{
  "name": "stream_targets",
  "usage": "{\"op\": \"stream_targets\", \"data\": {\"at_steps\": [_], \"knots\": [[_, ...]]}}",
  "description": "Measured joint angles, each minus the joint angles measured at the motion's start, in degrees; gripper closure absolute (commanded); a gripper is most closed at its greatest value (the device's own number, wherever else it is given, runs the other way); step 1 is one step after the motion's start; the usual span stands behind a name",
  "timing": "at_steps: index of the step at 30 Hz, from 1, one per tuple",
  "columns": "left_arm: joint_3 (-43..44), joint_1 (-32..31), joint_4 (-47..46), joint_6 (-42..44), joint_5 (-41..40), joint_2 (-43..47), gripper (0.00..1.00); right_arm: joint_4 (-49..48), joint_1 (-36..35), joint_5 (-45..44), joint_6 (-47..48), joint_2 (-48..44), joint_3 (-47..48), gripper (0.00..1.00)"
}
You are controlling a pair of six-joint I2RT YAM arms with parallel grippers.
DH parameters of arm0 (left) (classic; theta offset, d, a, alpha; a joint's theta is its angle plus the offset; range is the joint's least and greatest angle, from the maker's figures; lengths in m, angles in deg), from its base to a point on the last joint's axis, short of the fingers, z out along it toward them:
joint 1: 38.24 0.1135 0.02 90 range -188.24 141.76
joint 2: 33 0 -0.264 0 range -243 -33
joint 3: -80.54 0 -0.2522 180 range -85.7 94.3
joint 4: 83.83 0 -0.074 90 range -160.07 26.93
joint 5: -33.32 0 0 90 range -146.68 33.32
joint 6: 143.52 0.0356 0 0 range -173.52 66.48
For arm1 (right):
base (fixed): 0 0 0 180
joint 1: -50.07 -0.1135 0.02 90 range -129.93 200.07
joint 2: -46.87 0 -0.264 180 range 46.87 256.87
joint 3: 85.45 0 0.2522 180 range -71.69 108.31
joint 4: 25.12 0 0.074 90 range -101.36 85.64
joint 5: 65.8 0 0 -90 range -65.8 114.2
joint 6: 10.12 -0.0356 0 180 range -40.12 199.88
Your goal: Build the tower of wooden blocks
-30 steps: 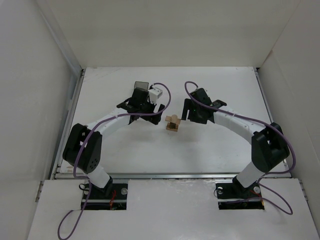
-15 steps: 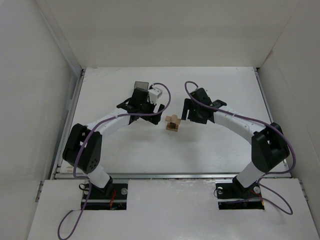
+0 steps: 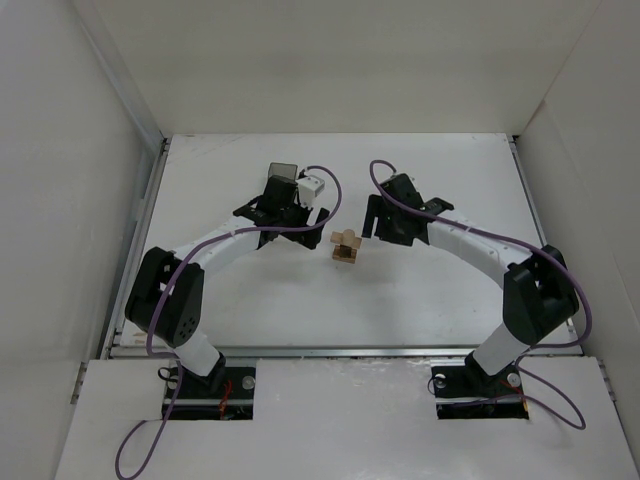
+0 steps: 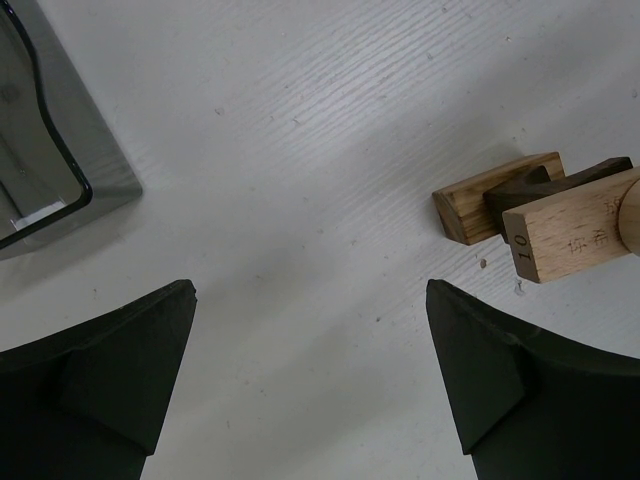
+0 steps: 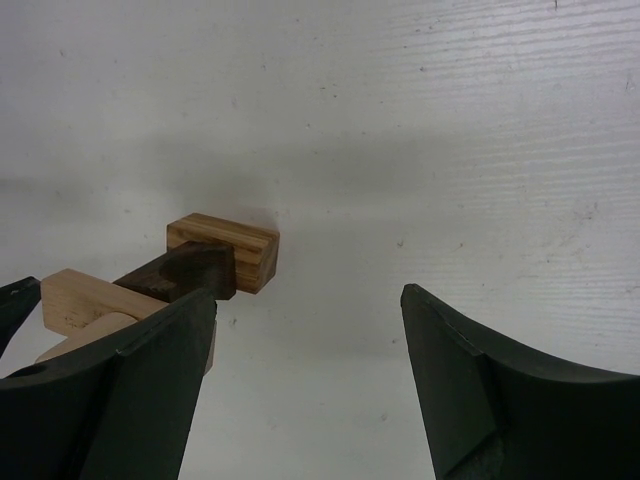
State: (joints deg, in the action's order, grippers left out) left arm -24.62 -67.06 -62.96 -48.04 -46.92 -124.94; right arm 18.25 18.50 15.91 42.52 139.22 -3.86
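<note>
The wood block tower [image 3: 346,246] stands mid-table between the two arms: light-tan blocks crossed with a dark block. In the left wrist view it [image 4: 540,210] sits at the right edge, a tan block marked 10 on top. In the right wrist view it [image 5: 215,255] sits at the left, partly behind one finger. My left gripper [image 3: 300,232] is open and empty, left of the tower; its jaws [image 4: 310,370] stand wide over bare table. My right gripper [image 3: 378,222] is open and empty, right of the tower, and shows in its own view [image 5: 308,375].
A dark translucent grey bin [image 3: 283,172] lies behind the left gripper; its corner shows in the left wrist view [image 4: 45,150]. White walls enclose the table on the left, back and right.
</note>
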Motion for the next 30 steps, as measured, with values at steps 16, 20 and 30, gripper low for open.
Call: {"op": "stream_targets", "data": {"at_steps": [16, 20, 30], "knots": [[2.27, 0.0, -1.16, 0.37, 0.48, -0.02, 0.02, 3.3, -1.7, -3.85, -0.09, 0.24, 0.85, 0.21], [2.69, 0.0, -1.36, 0.52, 0.81, -0.02, 0.02, 3.39, -2.62, -3.89, -0.28, 0.24, 0.66, 0.21], [2.25, -0.7, -1.18, 0.94, 2.03, -0.02, 0.03, 3.37, -2.97, -3.85, -0.46, 0.24, 0.66, 0.21]]}}
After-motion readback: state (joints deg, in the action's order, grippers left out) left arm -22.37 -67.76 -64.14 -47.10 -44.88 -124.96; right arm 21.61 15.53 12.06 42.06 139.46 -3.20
